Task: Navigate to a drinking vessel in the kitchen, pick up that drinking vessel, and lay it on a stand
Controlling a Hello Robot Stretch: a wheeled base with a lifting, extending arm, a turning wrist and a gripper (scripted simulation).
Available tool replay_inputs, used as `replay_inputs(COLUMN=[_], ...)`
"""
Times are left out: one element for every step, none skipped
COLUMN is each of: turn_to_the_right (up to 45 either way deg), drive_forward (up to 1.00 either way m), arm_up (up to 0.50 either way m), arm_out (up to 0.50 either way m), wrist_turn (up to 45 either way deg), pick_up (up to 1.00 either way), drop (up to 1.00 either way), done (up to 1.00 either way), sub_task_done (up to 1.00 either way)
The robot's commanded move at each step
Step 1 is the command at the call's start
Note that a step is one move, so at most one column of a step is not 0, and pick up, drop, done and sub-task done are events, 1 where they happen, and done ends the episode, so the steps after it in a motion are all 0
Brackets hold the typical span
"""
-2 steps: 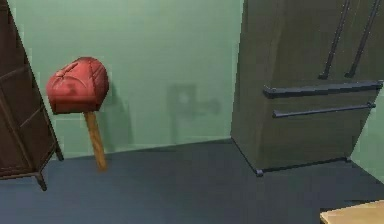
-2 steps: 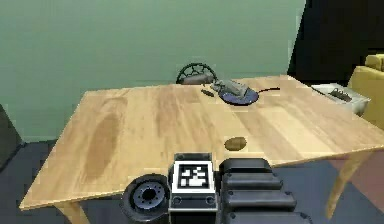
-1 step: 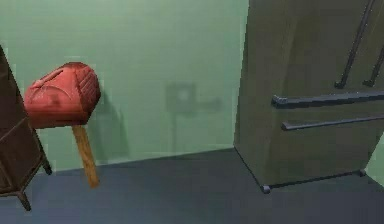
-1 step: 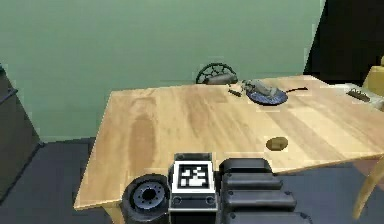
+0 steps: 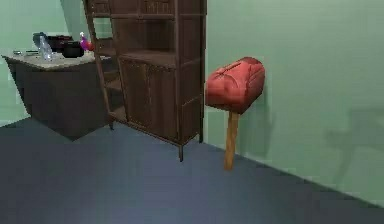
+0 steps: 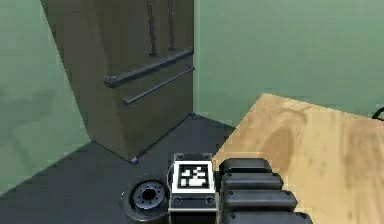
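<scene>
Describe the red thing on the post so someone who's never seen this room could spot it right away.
Find the tall dark shelf against the green wall. Just right of it in the forward view, a rounded red box sits atop a thin wooden post. Nothing else stands on a post, and its neighbours are dark brown.

Item: small clear bluish object (image 5: 42, 45); too small to confirm as the drinking vessel.
Pose: not discernible.
Location: on the counter (image 5: 60, 95) top, forward view's upper left.
</scene>
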Motion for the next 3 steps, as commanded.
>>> replay_inputs(turn_to_the_right=[-45.0, -33.0, 0.0], drive_forward=[0.00, 0.00, 1.00], arm_up=[0.00, 0.00, 0.00], arm_out=[0.00, 0.00, 0.00], wrist_turn=[0.0, 0.0, 0.0], pick_up=[0.00, 0.00, 0.00], drop=[0.00, 0.00, 0.00], done=[0.00, 0.00, 0.00], sub_task_done=[0.00, 0.00, 0.00])
